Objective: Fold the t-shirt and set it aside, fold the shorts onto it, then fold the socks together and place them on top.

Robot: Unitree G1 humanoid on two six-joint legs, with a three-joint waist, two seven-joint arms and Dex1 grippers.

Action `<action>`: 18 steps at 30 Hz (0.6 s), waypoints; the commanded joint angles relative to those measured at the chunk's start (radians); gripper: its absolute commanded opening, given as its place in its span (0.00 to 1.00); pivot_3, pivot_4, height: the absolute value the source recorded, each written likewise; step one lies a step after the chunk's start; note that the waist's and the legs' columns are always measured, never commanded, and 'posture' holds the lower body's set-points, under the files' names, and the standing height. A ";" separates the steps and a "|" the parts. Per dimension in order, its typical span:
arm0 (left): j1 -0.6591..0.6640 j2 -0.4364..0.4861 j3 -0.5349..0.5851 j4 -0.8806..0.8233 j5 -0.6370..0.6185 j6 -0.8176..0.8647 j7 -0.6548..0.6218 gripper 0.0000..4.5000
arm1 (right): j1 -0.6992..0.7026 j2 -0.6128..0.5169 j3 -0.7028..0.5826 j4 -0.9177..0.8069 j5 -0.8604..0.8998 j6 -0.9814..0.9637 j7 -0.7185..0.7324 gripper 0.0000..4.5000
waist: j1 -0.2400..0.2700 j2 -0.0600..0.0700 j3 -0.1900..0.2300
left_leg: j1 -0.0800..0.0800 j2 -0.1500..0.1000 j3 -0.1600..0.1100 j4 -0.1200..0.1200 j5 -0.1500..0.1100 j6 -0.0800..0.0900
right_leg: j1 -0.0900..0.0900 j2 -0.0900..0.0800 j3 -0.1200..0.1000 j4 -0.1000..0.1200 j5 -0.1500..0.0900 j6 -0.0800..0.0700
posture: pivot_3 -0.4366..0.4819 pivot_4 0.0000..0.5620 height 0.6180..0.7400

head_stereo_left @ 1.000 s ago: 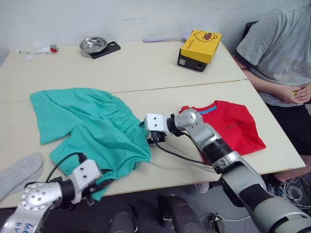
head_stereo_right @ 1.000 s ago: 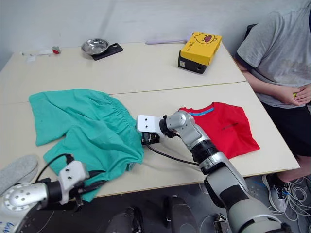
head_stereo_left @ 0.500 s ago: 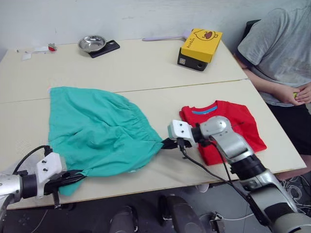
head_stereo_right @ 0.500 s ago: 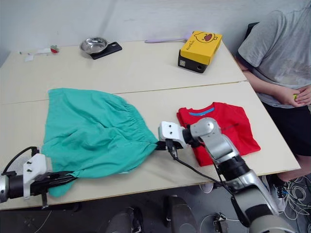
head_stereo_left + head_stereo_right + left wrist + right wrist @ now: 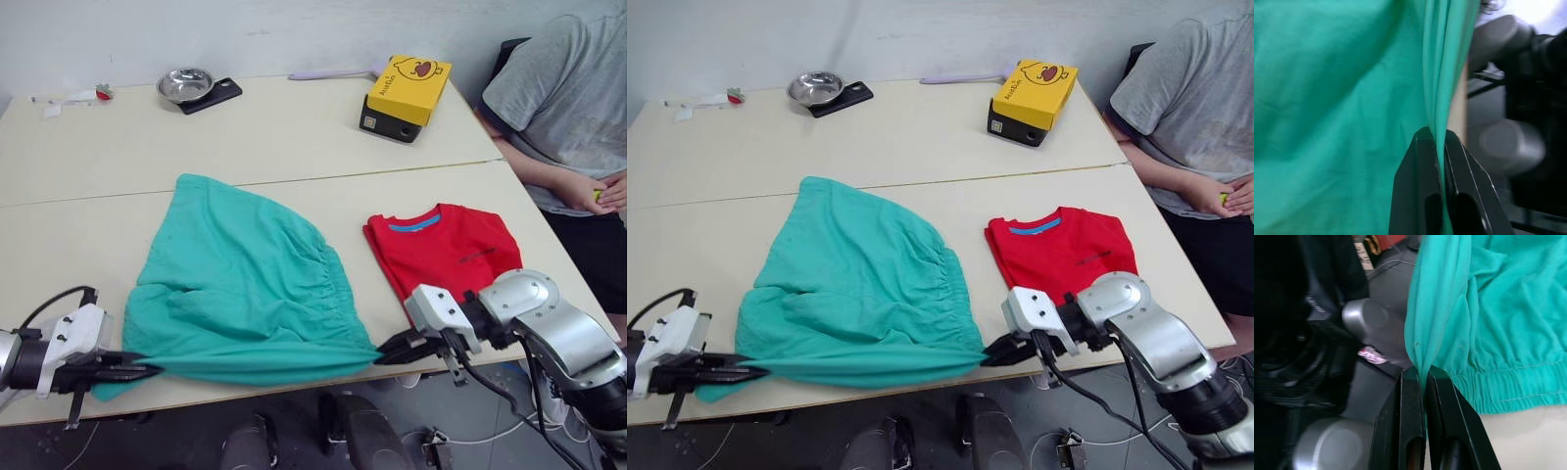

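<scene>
Since the earlier frame we have drawn both arms apart, and the shorts [image 5: 245, 289] came along, now lying just left of the t-shirt [image 5: 449, 250]. Our left gripper [image 5: 137, 370] is clenched on the left end of the near fold of the shorts, and our right gripper [image 5: 392, 348] pinches the right end, so this edge is stretched tight between them. Relative to the t-shirt, which lies folded on the table [image 5: 294, 127], the yellow box [image 5: 405, 83] stands well behind.
</scene>
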 commanded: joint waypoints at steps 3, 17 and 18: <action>-0.060 0.071 0.010 -0.014 -0.068 0.221 0.033 0.00 | -0.047 0.012 -0.040 0.060 0.009 -0.051 -0.020 0.01 | 0.004 -0.002 0.002 | 0.000 0.000 -0.001 0.001 -0.002 -0.003 | 0.000 0.000 0.000 0.000 0.000 0.000 | 0.48 0.27 1.00; -1.855 -0.178 -0.347 1.212 0.412 -0.550 0.816 0.00 | -1.353 0.401 -0.139 1.435 -0.497 -1.032 -0.987 0.01 | 0.022 -0.010 0.019 | -0.029 -0.005 -0.004 0.002 0.026 -0.008 | -0.028 0.003 0.000 0.003 0.020 -0.007 | 0.48 0.27 1.00; -1.942 -0.178 -0.334 1.260 0.420 -0.630 0.867 0.00 | -1.403 0.386 -0.146 1.474 -0.524 -1.094 -1.062 0.01 | 0.022 -0.012 0.019 | -0.042 -0.005 -0.003 0.004 0.026 -0.008 | -0.040 0.002 0.001 0.008 0.020 -0.007 | 0.48 0.27 1.00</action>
